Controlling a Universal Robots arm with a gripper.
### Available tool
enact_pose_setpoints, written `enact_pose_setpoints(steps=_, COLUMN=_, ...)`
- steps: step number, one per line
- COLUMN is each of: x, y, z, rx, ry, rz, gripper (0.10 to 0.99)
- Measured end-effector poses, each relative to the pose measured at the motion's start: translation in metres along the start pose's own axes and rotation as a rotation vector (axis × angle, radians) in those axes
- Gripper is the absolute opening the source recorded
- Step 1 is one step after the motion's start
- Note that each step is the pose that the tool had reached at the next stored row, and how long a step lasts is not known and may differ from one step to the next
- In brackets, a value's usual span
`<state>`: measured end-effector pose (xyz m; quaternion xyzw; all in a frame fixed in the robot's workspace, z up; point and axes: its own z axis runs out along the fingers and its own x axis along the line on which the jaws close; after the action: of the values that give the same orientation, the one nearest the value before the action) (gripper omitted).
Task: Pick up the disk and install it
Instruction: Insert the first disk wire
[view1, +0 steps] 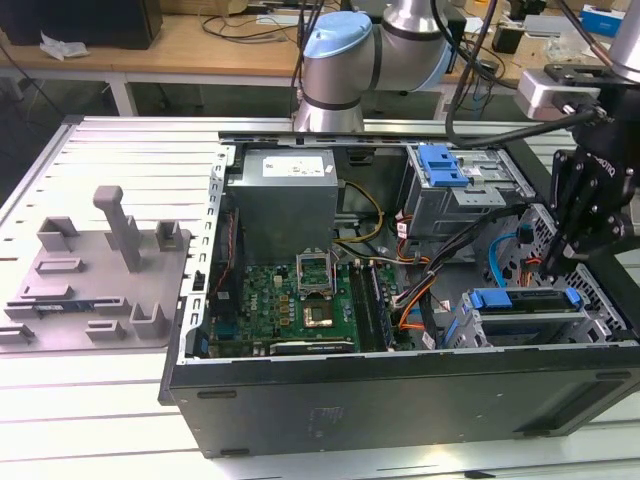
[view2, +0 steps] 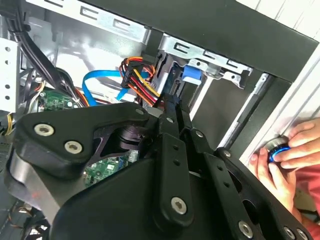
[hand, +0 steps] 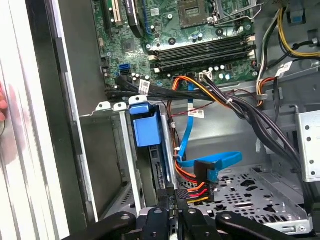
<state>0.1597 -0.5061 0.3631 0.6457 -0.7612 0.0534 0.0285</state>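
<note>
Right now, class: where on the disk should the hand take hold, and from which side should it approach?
Probably the blue bracket along the exposed upper edge of the disk, coming straight down through the open side of the case. The disk sits edge-on between the drive cage walls, so its flat faces look shut in, and cables crowd one side.

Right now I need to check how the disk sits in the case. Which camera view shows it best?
The exterior view: the disk shows from above, with its blue bracket seen at full width. The first wrist view shows the disk end-on, and the second wrist view shows a blue corner of the disk.
</note>
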Motion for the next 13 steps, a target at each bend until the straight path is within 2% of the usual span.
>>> enact_pose_setpoints(steps=3, x=0.0021, y=-0.0003, z=0.0003, rx=-0.001, ry=-0.0026, rz=-0.002, gripper=0.165)
enact_pose_setpoints(steps=6, x=0.0059, y=-0.0009, z=0.0008, rx=-0.003, ry=-0.0177, rz=-0.003, gripper=0.165)
enact_pose_setpoints(steps=7, x=0.0078, y=-0.0012, z=0.0011, rx=-0.005, ry=-0.0286, rz=-0.004, gripper=0.165)
enact_pose_setpoints(steps=11, x=0.0120, y=-0.0019, z=0.0017, rx=-0.009, ry=-0.0569, rz=-0.007, gripper=0.165)
enact_pose_setpoints(steps=12, x=0.0145, y=-0.0023, z=0.0020, rx=-0.012, ry=-0.0770, rz=-0.010, gripper=0.165)
enact_pose_setpoints(steps=13, x=0.0147, y=-0.0023, z=0.0020, rx=-0.012, ry=-0.0780, rz=-0.010, gripper=0.165)
